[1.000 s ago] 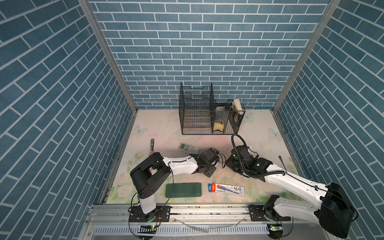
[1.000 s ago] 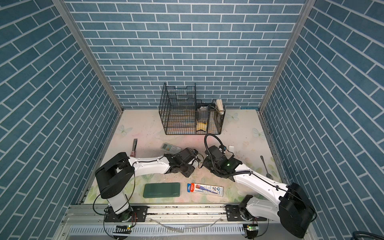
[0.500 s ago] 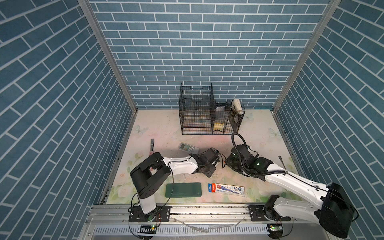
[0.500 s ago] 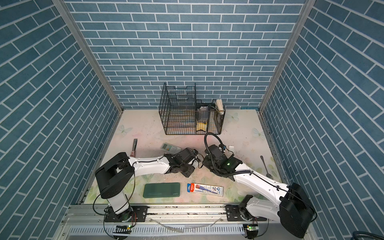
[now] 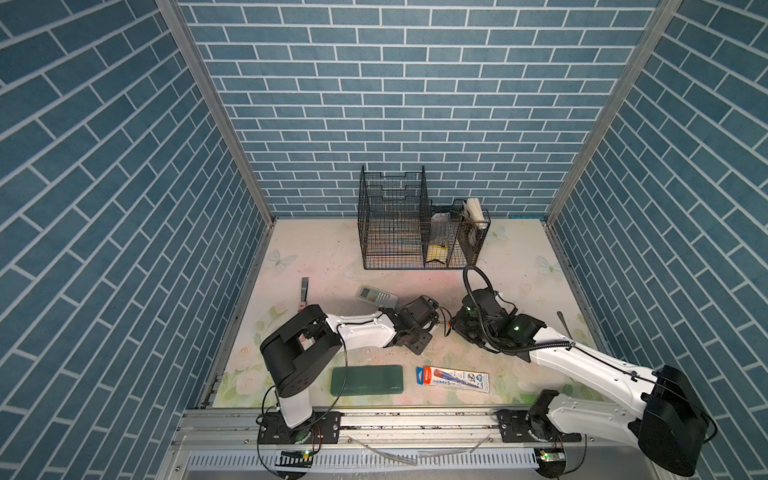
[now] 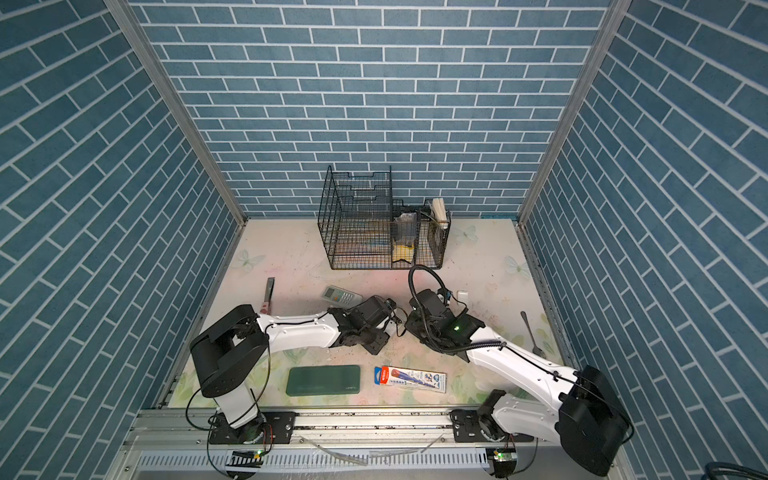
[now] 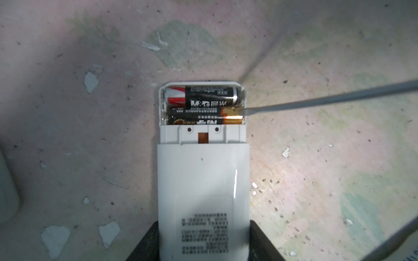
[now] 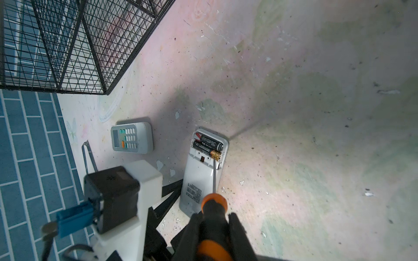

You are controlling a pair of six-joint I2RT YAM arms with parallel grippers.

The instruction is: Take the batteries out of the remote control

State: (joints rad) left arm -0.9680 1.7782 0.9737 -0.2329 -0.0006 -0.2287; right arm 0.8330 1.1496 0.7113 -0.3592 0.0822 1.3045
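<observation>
No change, we note — right gripper (image 8: pixel 214 226) clenches the screwdriver (image 8: pixel 213 178) against the batteries (image 7: pixel 203 108) (both seated); left gripper (image 7: pixel 203 241) pins the remote control (image 7: pixel 203 180).

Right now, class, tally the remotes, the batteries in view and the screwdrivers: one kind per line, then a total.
Remotes: 2
Batteries: 2
Screwdriver: 1
Total: 5

Glossy plastic remote (image 7: pixel 203 180), metal screwdriver shaft (image 7: pixel 316 99) (matt grey)
</observation>
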